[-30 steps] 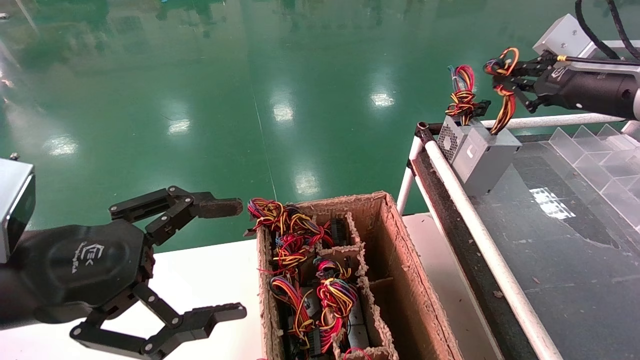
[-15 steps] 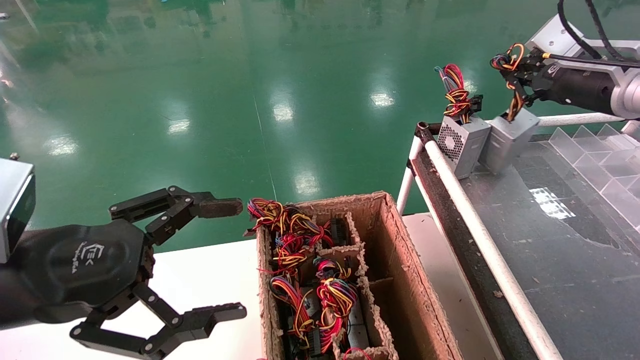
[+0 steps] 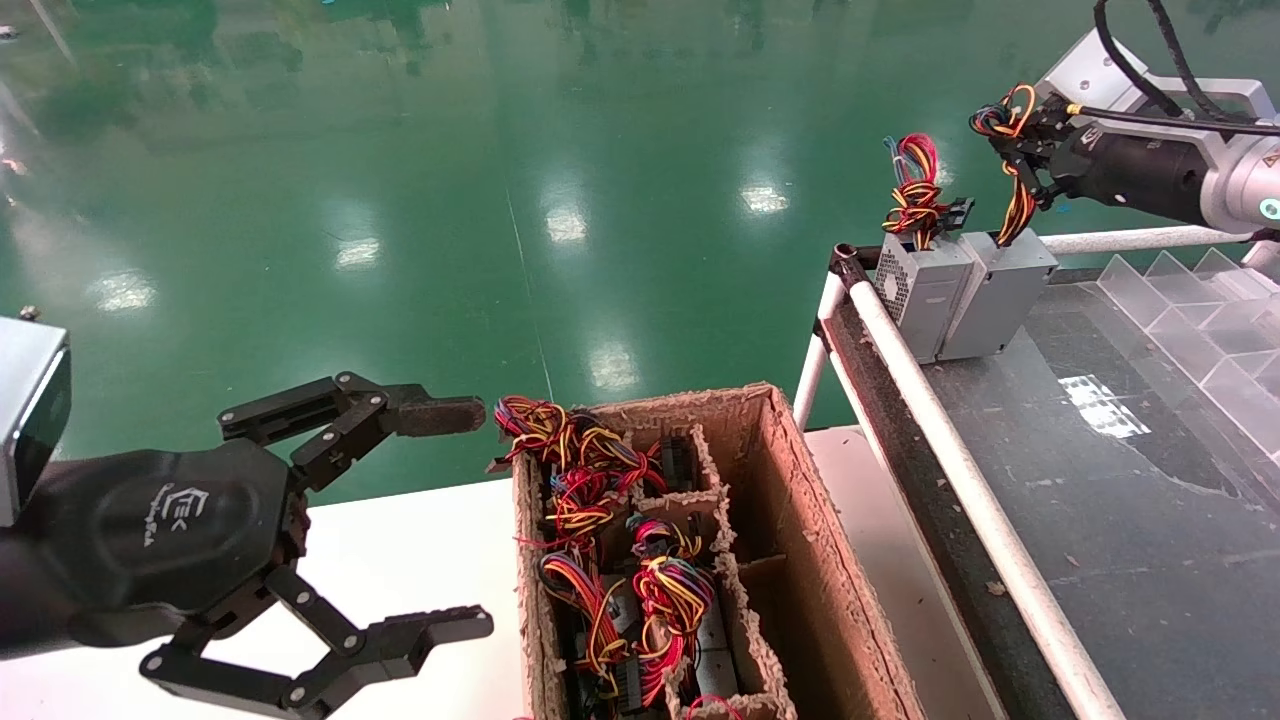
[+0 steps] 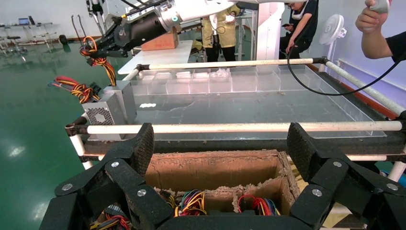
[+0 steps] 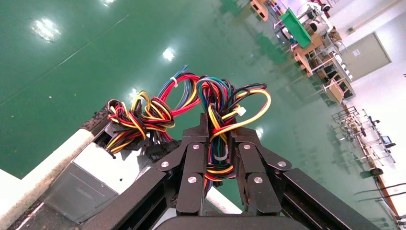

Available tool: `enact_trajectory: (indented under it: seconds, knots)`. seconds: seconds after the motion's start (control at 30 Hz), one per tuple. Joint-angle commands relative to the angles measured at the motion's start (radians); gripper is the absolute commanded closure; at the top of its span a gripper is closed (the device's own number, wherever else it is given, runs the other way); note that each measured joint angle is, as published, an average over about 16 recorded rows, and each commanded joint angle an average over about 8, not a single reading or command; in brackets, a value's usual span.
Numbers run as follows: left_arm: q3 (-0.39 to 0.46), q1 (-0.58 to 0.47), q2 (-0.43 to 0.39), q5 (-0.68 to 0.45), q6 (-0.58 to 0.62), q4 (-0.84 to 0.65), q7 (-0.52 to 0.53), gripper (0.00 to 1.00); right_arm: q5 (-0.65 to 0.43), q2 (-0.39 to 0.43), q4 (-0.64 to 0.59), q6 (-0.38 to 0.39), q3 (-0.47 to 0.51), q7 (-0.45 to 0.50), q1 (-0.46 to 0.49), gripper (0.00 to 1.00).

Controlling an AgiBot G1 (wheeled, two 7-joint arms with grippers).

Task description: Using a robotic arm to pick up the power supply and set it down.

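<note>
My right gripper (image 3: 1012, 150) is clamped on the wire bundle (image 5: 225, 115) of the power supply (image 3: 1000, 295), fingers (image 5: 191, 172) pinched together around the red, yellow and black strands at the far right of the scene. The power supply (a plain grey box) stands upright on the dark belt (image 3: 1120, 520), at its far left corner by the white rail (image 3: 960, 470). It sits tight against a second grey box (image 3: 925, 290) with a vented face, which stands to its left; they seem to touch, though the seam is hard to read. That neighbour's own loop of coloured wires (image 3: 912, 195) rises beside mine. My left gripper (image 3: 455, 520) hangs at the near left with fingers spread wide and holding nothing, just left of a cardboard box (image 3: 800, 540) whose dividers hold more dark units and tangled wires. Clear plastic dividers (image 3: 1200, 310) lie on the belt's far right.
</note>
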State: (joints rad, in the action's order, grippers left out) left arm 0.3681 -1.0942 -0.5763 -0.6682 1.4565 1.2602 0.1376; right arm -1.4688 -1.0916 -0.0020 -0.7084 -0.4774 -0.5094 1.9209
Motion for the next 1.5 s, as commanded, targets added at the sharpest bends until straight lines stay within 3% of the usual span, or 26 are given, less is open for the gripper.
enact_trajectory:
  seconds: [0.03,0.3,0.33,0.37,0.57,0.63,1.2,1.33,1.5]
  knots:
    - [0.0,0.0,0.0,0.0,0.0,0.0,0.0,0.0,0.001,-0.004,-0.001,0.006,0.0,0.001,-0.001,1.0]
    - [0.0,0.0,0.0,0.0,0.0,0.0,0.0,0.0,0.007,-0.013,0.0,0.027,0.005,0.008,-0.004,1.0]
    - [0.0,0.0,0.0,0.0,0.0,0.0,0.0,0.0,0.008,-0.015,-0.001,0.03,0.006,0.009,-0.004,0.96]
    - [0.0,0.0,0.0,0.0,0.0,0.0,0.0,0.0,0.009,-0.016,-0.001,0.032,0.006,0.011,-0.005,0.88]
    - [0.0,0.0,0.0,0.0,0.0,0.0,0.0,0.0,0.012,-0.024,-0.007,0.046,0.008,0.023,-0.009,0.13]
    - [0.0,0.0,0.0,0.0,0.0,0.0,0.0,0.0,0.013,-0.025,-0.009,0.053,0.009,0.028,-0.011,0.0]
    - [0.0,0.0,0.0,0.0,0.0,0.0,0.0,0.0,0.016,-0.019,-0.007,0.074,0.011,0.064,-0.013,0.0]
    - [0.0,0.0,0.0,0.0,0.0,0.0,0.0,0.0,0.045,-0.004,-0.006,0.041,0.031,0.092,-0.003,0.0]
    - [0.0,0.0,0.0,0.0,0.0,0.0,0.0,0.0,0.132,0.038,-0.004,-0.055,0.091,0.153,0.009,0.0]
